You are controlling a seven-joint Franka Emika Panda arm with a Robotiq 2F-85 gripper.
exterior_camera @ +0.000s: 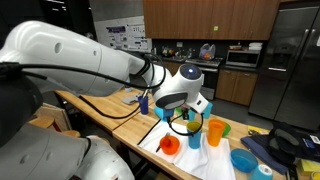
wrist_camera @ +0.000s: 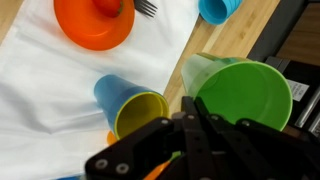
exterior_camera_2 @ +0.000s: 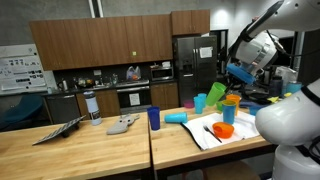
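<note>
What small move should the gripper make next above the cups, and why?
Probably move towards the blue cup with the jaws kept shut. The gripper is shut and hovers over the white cloth, near the blue cup with a yellow cup nested inside; it holds the green cup by the rim, and open fingers would let it go.

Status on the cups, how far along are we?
Done: the orange bowl with a fork sits on the white cloth. In hand: the gripper is shut on the rim of the green cup, held up near the blue cup. Left, probably: those two are apart, not nested, and a second blue cup lies further off.
</note>
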